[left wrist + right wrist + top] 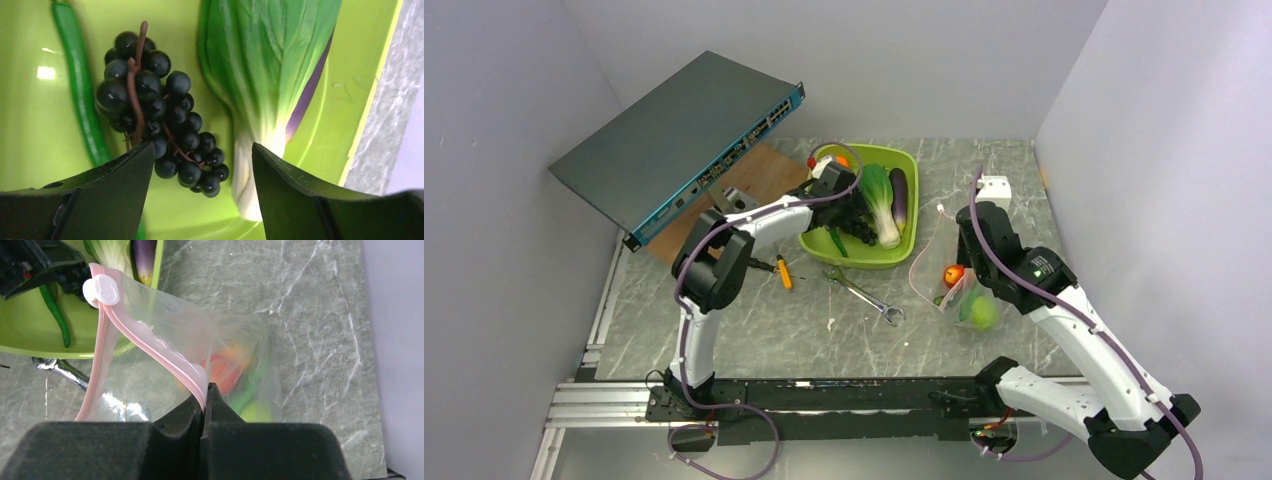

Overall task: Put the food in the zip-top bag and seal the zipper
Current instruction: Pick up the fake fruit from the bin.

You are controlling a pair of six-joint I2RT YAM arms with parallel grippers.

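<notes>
The left tool (pixel 202 150) hangs released over the green tub (pixel 30 125), its two fingers straddling the lower end of the grapes (pixel 155 110). The grapes lie on the tub floor between a green chili pepper and the bok choy (pixel 265 60).

Picking up the bunch looks like the step in hand. It would go best if the tool came straight down and shut across the thick middle by the brown stem, not the loose tip. The bok choy's white stalk sits just beside the right-hand finger, so a small shift towards the chili pepper should avoid pinching both.

The right tool (pixel 205 390) is clenched on the pink zipper (pixel 145 345) and lifts one lip of the bag (pixel 240 340) off the tabletop (pixel 310 315). The mouth gapes towards the tub. A tomato (pixel 953 274) and a green fruit (pixel 982 312) are already inside. Its grip should hold steady (a sagging lip would narrow the opening).
</notes>
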